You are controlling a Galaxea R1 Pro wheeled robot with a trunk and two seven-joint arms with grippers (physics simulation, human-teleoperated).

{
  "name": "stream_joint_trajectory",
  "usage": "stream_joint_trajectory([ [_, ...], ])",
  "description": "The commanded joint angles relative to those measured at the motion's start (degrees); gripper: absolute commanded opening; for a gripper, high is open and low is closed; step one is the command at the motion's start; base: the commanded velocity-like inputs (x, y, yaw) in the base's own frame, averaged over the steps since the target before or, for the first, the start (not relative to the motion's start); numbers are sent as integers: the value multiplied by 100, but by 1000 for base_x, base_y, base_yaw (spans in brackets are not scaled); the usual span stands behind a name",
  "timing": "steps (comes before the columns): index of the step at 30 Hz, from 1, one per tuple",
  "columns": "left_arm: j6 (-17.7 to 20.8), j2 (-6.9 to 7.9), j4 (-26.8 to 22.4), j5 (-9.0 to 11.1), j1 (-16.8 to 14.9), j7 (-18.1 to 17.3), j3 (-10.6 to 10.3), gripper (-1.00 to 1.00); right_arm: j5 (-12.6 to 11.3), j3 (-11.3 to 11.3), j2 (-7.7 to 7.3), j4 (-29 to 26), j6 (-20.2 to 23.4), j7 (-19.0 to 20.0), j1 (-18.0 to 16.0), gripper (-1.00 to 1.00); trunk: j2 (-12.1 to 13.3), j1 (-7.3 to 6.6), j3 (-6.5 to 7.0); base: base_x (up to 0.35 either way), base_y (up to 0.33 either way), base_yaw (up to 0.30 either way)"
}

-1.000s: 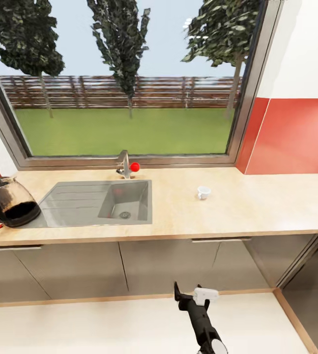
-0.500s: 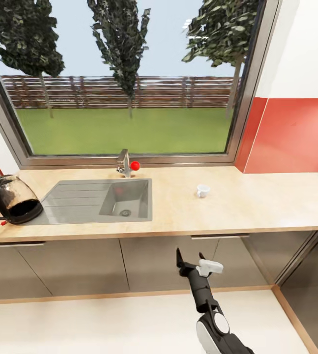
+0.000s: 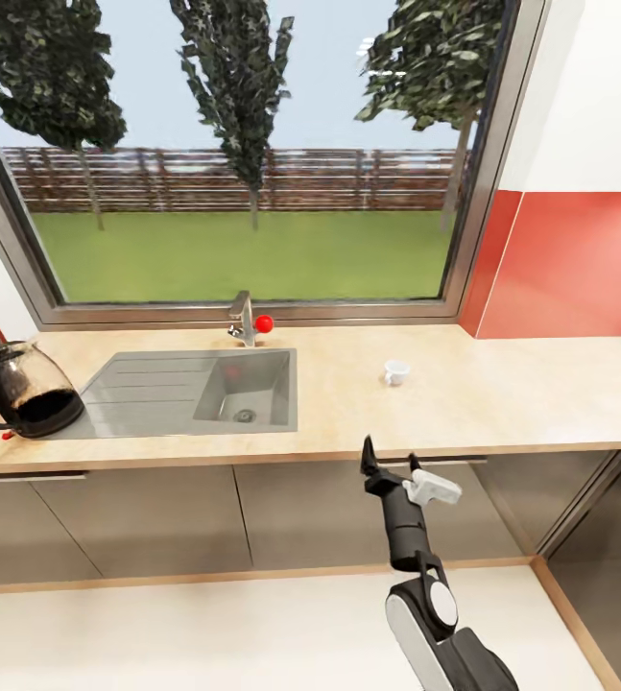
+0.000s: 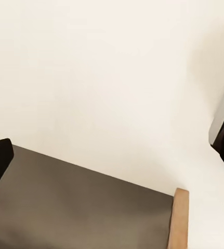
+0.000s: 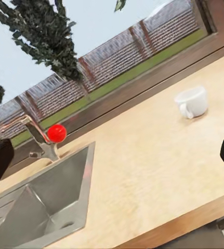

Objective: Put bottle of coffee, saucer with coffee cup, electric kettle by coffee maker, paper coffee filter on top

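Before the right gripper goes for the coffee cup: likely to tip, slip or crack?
The coffee cup is tiny, probably light, so a nudge may slide it on the smooth kitchen countertop. Squat and upright: tipping seems unlikely. Looks ceramic, so likely rigid, chippable.

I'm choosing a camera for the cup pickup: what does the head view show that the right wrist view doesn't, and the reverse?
Head view, not the wrist: the electric kettle at the kitchen countertop's left end, and the floor. Wrist, not the head: nothing new, just a closer look at the cup's handle. Both: the coffee cup, sink and red-knobbed tap.
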Motion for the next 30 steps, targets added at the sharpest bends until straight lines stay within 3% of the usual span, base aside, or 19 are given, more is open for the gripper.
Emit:
stream_joint_trajectory([
  [1, 16, -11, -3, -29, -5, 7, 6, 100, -43, 13, -2, -11, -18, -24, -34, 100, -11, 3, -12, 0, 0, 0],
  [5, 18, -17, -3, -33, -5, 7, -16, 100, -29, 9, -2, -15, 270, -38, -220, 100, -11, 3, -12, 0, 0, 0],
  [12, 19, 1, 30, -41, -5, 5, -35, 100, -30, -188, -7, -11, 1216, -468, -954, 100, -11, 3, -12, 0, 0, 0],
  [17, 26, 2, 56, -170, -5, 7, -32, 100, -26, -272, -10, 28, 2082, -632, -1555, 100, -11, 3, -12, 0, 0, 0],
  [20, 33, -2, 63, -279, -5, 7, -30, 100, -27, -376, -17, 24, 2848, -662, -1869, 100, -11, 3, -12, 9, 0, 0],
  [23, 37, -18, 66, -351, -5, 7, -30, 100, -31, -752, -19, 8, 3725, -675, -2145, 100, -11, 3, -12, 134, 0, 0],
  [27, 64, -26, 71, -378, -5, 7, -29, 100, -27, -1237, -36, -3, 4452, -677, -2369, 100, -11, 3, -12, 261, -8, 0],
  [30, 79, -25, 75, -383, -3, 7, -29, 100, -19, -1350, -44, -2, 4765, -673, -2487, 100, -11, 3, -12, 306, -51, 0],
])
